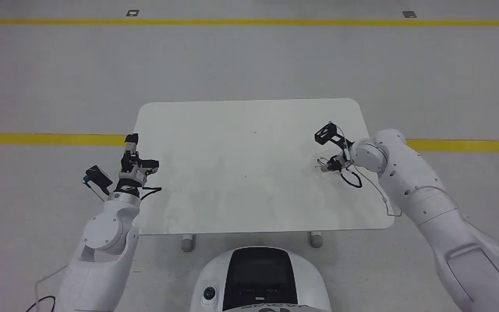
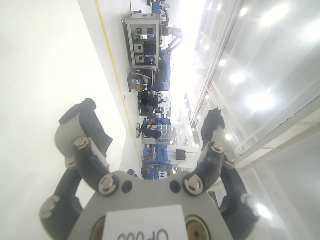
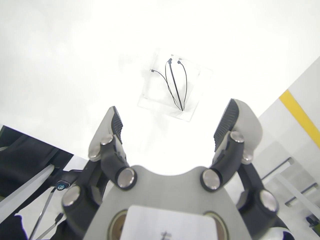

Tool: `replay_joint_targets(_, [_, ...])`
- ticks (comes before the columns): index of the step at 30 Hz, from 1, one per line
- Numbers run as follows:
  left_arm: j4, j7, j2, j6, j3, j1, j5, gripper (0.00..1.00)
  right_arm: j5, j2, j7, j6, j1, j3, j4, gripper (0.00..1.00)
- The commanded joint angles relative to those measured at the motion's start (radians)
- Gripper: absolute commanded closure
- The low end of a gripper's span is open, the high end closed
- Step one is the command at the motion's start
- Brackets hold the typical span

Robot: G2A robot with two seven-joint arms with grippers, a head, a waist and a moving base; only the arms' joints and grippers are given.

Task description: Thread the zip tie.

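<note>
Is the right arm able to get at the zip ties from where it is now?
Probably yes. The right gripper is open and faces the zip ties, which lie in a clear tray on the table ahead of it, and nothing stands between them.

A white table [image 1: 249,168] stands on grey floor; the far yellow line [image 1: 249,22] runs well beyond it, the near yellow line [image 1: 62,139] passes under it.
</note>
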Motion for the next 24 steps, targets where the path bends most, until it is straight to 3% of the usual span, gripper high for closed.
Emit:
replay_joint_targets(1, [0.0, 0.0, 0.0, 0.0, 0.0, 0.0, 0.0, 0.0, 0.0, 0.004, 0.0, 0.0, -0.003, 0.005, -0.007, 0.67])
replay_joint_targets(8, [0.0, 0.0, 0.0, 0.0, 0.0, 0.0, 0.0, 0.0, 0.009, 0.011, -0.002, 0.0, -0.012, 0.0, -0.022, 1.0])
replay_joint_targets(15, [0.0, 0.0, 0.0, 0.0, 0.0, 0.0, 0.0, 0.0, 0.019, 0.006, -0.023, 0.0, 0.004, -0.043, 0.008, 1.0])
replay_joint_targets(24, [0.0, 0.0, 0.0, 0.0, 0.0, 0.0, 0.0, 0.0, 0.059, -0.018, -0.087, 0.0, 0.05, -0.127, 0.111, 1.0])
